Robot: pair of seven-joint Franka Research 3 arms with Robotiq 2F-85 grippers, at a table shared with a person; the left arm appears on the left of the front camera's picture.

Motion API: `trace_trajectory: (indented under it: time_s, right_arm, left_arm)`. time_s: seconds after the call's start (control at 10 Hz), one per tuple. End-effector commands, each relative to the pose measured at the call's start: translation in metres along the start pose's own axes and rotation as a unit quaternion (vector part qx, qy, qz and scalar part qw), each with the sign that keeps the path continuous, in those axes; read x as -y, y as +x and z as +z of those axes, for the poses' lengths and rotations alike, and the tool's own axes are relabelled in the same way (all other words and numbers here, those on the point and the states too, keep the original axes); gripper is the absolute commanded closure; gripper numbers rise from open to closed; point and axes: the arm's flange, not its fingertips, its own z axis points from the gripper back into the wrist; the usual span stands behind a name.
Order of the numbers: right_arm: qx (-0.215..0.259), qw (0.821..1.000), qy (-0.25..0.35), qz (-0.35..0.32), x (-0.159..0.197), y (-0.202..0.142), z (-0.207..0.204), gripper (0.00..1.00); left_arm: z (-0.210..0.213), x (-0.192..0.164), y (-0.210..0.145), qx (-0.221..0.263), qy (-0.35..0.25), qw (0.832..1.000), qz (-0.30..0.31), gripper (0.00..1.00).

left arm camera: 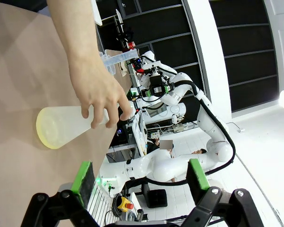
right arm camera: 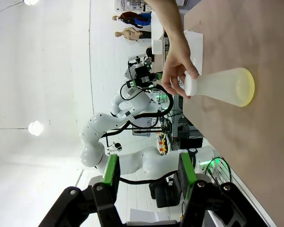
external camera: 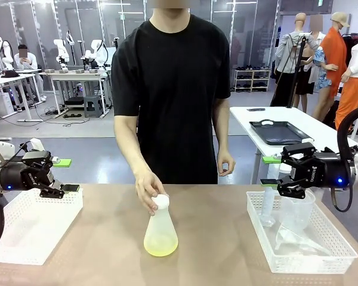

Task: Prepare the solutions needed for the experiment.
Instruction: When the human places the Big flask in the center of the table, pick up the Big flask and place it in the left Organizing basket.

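Note:
A frosted conical flask [external camera: 161,229] stands mid-table with a shallow layer of pale yellow solution [external camera: 161,245] in its base. The person's hand [external camera: 149,192] grips its white-capped neck. My left gripper [external camera: 62,174] hovers open over the left basket, well left of the flask. My right gripper [external camera: 271,171] hangs open above the right basket, holding nothing. In the left wrist view the flask [left arm camera: 61,125] lies beyond the empty gripper [left arm camera: 139,182]. From the right wrist the flask [right arm camera: 222,85] shows with its solution [right arm camera: 248,87], far from the gripper [right arm camera: 149,175].
A white mesh basket [external camera: 48,247] sits at the table's left. Another basket [external camera: 322,262] at the right holds a clear beaker [external camera: 298,211], a funnel [external camera: 292,238] and a tube [external camera: 268,208]. The person stands at the far edge. A black tray [external camera: 280,131] lies on a table behind.

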Motion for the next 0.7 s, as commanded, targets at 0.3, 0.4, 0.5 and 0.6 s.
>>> trace_trajectory:
  time_s: [0.3,0.4,0.5,0.6]
  right_arm:
    - [0.0,1.0,0.003,0.0,0.0001,-0.0002,0.0006,0.37]
    - [0.0,1.0,0.003,0.0,0.0001,-0.0002,0.0006,0.37]
    - [0.0,1.0,0.003,0.0,0.0001,-0.0002,0.0006,0.37]
    - [0.0,1.0,0.003,0.0,0.0001,-0.0002,0.0006,0.37]
  left_arm:
    - [0.0,0.0018,-0.0003,-0.003,0.003,1.0,0.0,0.0]
    - [0.0,0.0018,-0.0003,-0.003,0.003,1.0,0.0,0.0]
    - [0.0,0.0018,-0.0003,-0.003,0.003,1.0,0.0,0.0]
    - [0.0,0.0018,-0.0003,-0.003,0.003,1.0,0.0,0.0]
